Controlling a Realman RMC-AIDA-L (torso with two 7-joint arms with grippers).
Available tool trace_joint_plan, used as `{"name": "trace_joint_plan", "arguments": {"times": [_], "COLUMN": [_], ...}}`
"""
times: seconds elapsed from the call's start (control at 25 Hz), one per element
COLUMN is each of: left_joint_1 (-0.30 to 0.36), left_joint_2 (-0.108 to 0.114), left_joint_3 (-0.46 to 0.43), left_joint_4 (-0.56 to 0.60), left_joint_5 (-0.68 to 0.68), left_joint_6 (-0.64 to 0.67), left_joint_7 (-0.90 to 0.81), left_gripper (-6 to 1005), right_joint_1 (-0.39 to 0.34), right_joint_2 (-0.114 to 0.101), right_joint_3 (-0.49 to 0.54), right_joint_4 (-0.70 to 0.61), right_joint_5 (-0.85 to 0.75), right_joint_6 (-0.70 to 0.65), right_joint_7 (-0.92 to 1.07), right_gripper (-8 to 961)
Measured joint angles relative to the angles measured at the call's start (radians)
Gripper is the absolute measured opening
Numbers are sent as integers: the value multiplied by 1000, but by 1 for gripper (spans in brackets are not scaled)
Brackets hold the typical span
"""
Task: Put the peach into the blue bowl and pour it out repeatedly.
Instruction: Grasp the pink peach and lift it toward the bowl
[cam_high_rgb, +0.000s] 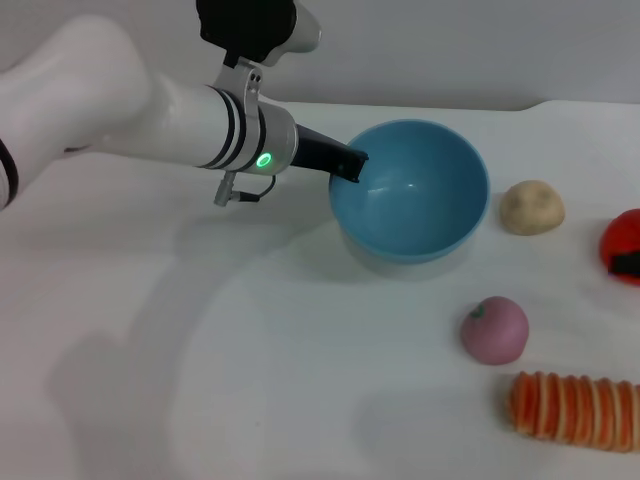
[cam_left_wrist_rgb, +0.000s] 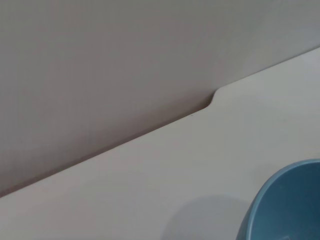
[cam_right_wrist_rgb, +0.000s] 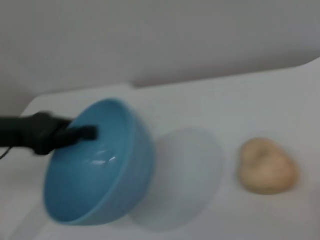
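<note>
The blue bowl (cam_high_rgb: 425, 205) is tilted, its opening facing up and to the left, and nothing lies inside it. My left gripper (cam_high_rgb: 350, 165) is shut on the bowl's left rim. In the right wrist view, the bowl (cam_right_wrist_rgb: 112, 175) hangs above its shadow with black fingers (cam_right_wrist_rgb: 60, 135) clamped over the rim. The left wrist view shows only an edge of the bowl (cam_left_wrist_rgb: 290, 207). The pink-mauve peach (cam_high_rgb: 494, 329) lies on the table in front of the bowl, to its right and apart from it. Only a dark tip of my right gripper (cam_high_rgb: 627, 266) shows at the right edge.
A beige lumpy round thing (cam_high_rgb: 531, 207) (cam_right_wrist_rgb: 266, 166) sits right of the bowl. A bright red fruit (cam_high_rgb: 620, 238) is at the right edge. An orange striped ridged piece (cam_high_rgb: 575, 408) lies at the front right. The white table (cam_high_rgb: 200, 350) meets a wall at the back.
</note>
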Motion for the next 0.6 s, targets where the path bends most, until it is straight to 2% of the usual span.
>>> {"name": "trace_joint_plan", "arguments": {"times": [0.12,0.28,0.6], "left_joint_1": [-2,-2,1], "left_joint_2": [-3,-4,-5], "left_joint_3": [5,5,6], "left_joint_4": [-9,-10,-14], "left_joint_5": [0,1,1], "left_joint_6": [-15,-22,-35], "left_joint_7": [0,0,-1], "left_gripper": [-1,-2,-1], "right_joint_1": [31,82,124], "right_joint_2": [9,2,9], "right_joint_3": [-66,-125,-169], "right_joint_4": [48,160,272], "right_joint_5": [-7,-33,-53], "right_joint_6": [41,113,195], "right_joint_7": [11,66,82], "right_gripper": [393,389,381]}}
